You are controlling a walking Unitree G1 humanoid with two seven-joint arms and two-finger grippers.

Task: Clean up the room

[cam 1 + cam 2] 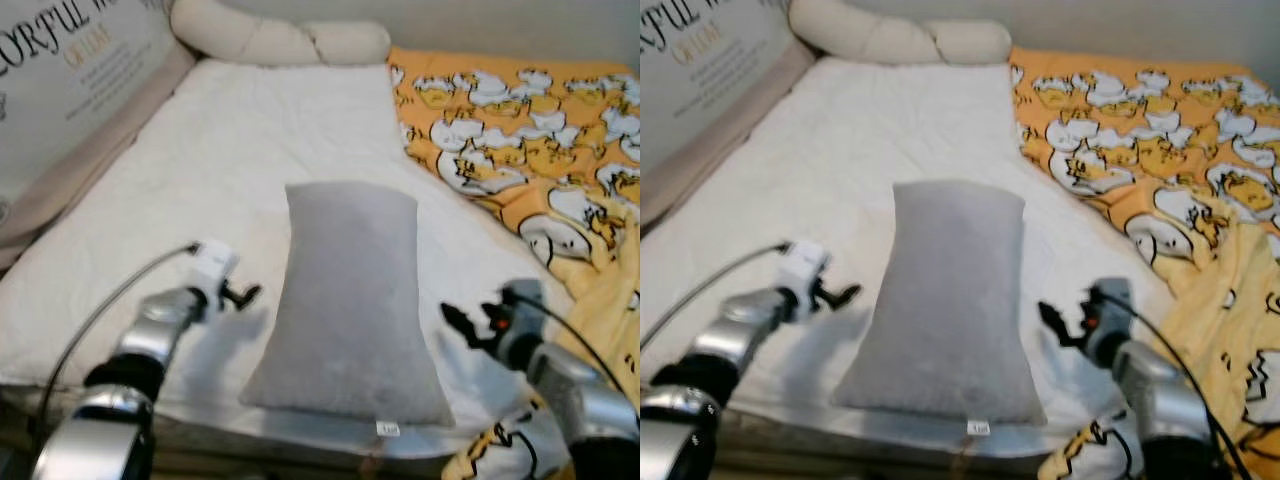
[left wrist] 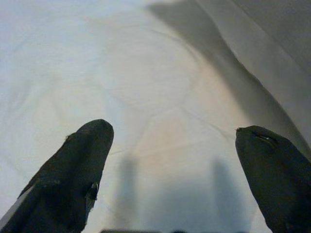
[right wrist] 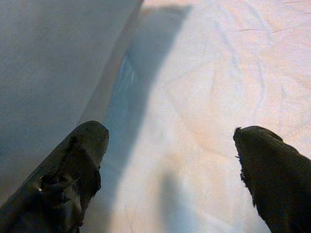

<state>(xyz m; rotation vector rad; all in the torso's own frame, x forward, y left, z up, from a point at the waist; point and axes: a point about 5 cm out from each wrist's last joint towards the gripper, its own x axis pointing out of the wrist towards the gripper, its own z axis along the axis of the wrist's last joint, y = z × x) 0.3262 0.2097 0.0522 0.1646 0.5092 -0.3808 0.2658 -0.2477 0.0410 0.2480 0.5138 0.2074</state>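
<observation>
White bed (image 1: pixel 200 170) holds grey pillow (image 1: pixel 350 290) between left end effector (image 1: pixel 243 295) and right end effector (image 1: pixel 455 320).

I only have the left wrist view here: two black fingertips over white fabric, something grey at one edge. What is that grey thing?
Observer: A grey pillow lying lengthwise on the white mattress, between the two arms.
Operator: Is the left pincer touching it?
Observer: No. The left pincer sits beside the pillow's edge, open, with a gap of sheet between them.
Operator: And the other arm?
Observer: The right pincer is at the pillow's opposite side, also open, holding nothing.
Operator: Anything else on the bed?
Observer: An orange duck-print blanket is bunched along the robot's right side, and a cream knotted cushion lies at the far end.
</observation>
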